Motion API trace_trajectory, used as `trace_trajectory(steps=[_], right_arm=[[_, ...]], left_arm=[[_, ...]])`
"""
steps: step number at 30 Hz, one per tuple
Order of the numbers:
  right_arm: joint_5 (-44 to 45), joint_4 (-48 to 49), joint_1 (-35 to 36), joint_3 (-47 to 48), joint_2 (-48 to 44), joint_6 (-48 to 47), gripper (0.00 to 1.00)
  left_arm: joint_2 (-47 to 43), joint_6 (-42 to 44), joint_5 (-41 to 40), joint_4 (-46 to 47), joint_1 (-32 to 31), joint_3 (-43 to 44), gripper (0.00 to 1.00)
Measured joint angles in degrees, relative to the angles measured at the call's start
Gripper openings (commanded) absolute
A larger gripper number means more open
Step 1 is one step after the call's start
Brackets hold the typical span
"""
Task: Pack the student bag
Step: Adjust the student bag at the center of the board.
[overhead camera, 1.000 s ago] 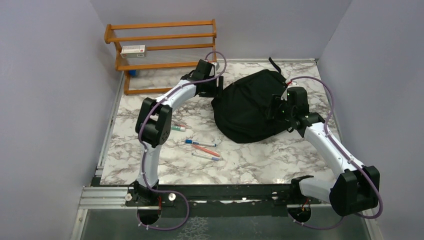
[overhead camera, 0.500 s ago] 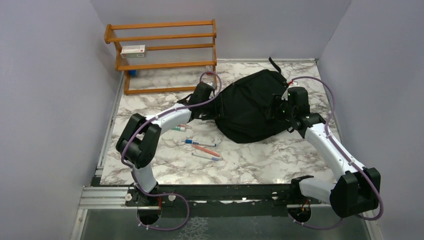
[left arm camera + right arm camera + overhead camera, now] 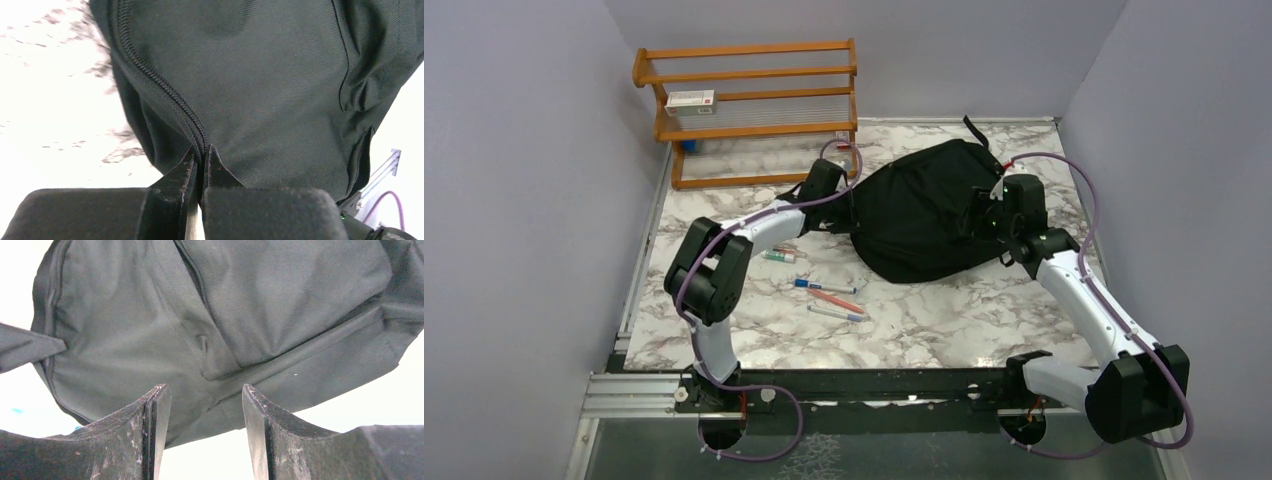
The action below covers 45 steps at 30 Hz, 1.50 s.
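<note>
Student bag (image 3: 924, 215) lies on the far middle of the table (image 3: 944, 320), zipped and not yet packed.

Left gripper (image 3: 201, 165) has its jaws pressed together on the zipper (image 3: 165, 90) at the bag's left edge; whether a pull tab sits between them is hidden. Right gripper (image 3: 205, 405) stands with jaws apart above the bag's right side, gripping nothing. Pens (image 3: 824, 295) lie loose on the table, near and left of the bag. Risk noted: if the left jaws hold only seam fabric, a pull would likely drag the soft bag instead of running the zipper. With the right side unanchored, the whole bag could slide or bunch. A slide toward the near left could sweep the pens out of place.
</note>
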Motion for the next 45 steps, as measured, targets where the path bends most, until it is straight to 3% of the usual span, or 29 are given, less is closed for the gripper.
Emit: trace_trajectory(steps=[7,14,33,45], right_arm=[[0.44,-0.28,0.00,0.00,0.24,-0.13,0.60],[-0.39,-0.22,0.00,2.67,6.62,-2.51,0.65],[2.45,0.17,0.92,24.87,32.79,-11.26,0.77],[9.16,-1.27,9.55,32.02,41.79,-16.90,0.87]], left_arm=[[2.99,11.13,-0.17,-8.00,6.49,9.16,0.00],[9.90,22.69,-3.34,-16.57,8.17,20.79,0.00],[10.29,26.53,-2.71,-15.23,8.07,18.64,0.00],[10.29,26.53,-2.45,-15.23,8.13,18.64,0.00]])
